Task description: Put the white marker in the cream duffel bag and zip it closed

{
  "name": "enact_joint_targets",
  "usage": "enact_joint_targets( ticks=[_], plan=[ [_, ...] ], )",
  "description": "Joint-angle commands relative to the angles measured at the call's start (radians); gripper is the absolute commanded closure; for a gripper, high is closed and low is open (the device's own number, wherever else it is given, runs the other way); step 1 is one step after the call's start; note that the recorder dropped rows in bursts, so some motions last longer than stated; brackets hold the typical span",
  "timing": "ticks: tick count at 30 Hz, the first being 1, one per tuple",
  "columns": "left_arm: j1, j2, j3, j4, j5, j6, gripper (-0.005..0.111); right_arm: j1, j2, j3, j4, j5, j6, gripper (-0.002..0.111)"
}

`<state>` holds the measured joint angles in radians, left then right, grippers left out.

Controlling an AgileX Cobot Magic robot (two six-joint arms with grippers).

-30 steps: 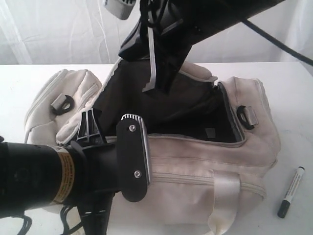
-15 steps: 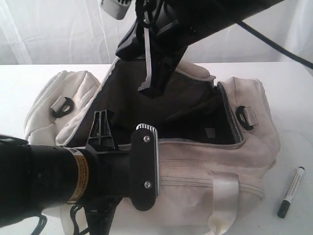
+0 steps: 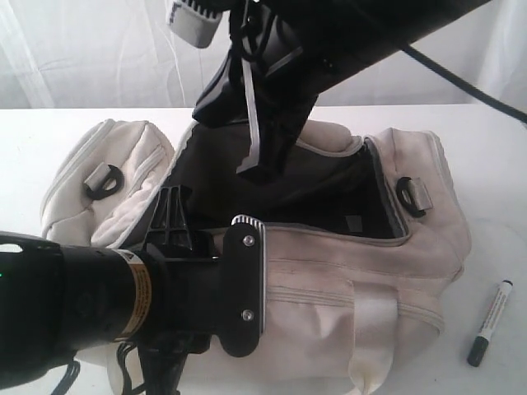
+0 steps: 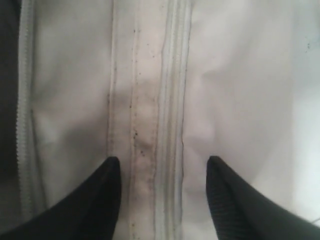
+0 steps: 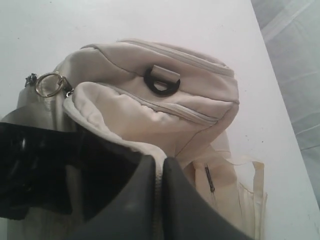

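Exterior view: a white table [image 3: 494,156] runs across the frame, with a pale curtain [image 3: 82,58] along the top. The cream duffel bag [image 3: 329,271] fills the middle, its top open onto dark lining. The white marker [image 3: 490,322] lies on the table at the lower right, near the bag's right end and not touching it.

The left arm enters from the lower left and lies low against the bag's front side. The left gripper [image 3: 210,243] is part open and grips nothing. In the left wrist view its fingers [image 4: 100,200] stand on either side of a stitched seam.

The right arm comes down from the top centre. The right gripper [image 3: 263,164] is pinched tight on the edge of the bag's top flap, which it holds raised above the opening. In the right wrist view the cream edge runs in between its closed tips.
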<state>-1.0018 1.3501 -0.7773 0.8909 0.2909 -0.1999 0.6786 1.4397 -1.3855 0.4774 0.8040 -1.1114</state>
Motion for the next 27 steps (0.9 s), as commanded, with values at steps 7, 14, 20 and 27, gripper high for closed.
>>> enact_joint_targets(
  ticks=[7,14,20,27],
  plan=[
    [0.002,-0.060,-0.077,0.066,0.082,-0.013,0.050,0.000,-0.023,0.002,0.022,0.002,-0.009,0.108],
    [0.002,-0.025,-0.105,0.072,0.048,-0.013,0.050,0.000,-0.030,0.002,0.022,-0.020,-0.032,0.108],
    [0.002,0.061,-0.105,0.081,0.028,-0.032,0.050,0.000,-0.030,0.002,0.024,-0.032,-0.035,0.108],
    [0.002,0.122,-0.105,0.079,0.059,-0.190,0.058,0.000,-0.030,0.002,0.022,-0.050,-0.043,0.108]
  ],
)
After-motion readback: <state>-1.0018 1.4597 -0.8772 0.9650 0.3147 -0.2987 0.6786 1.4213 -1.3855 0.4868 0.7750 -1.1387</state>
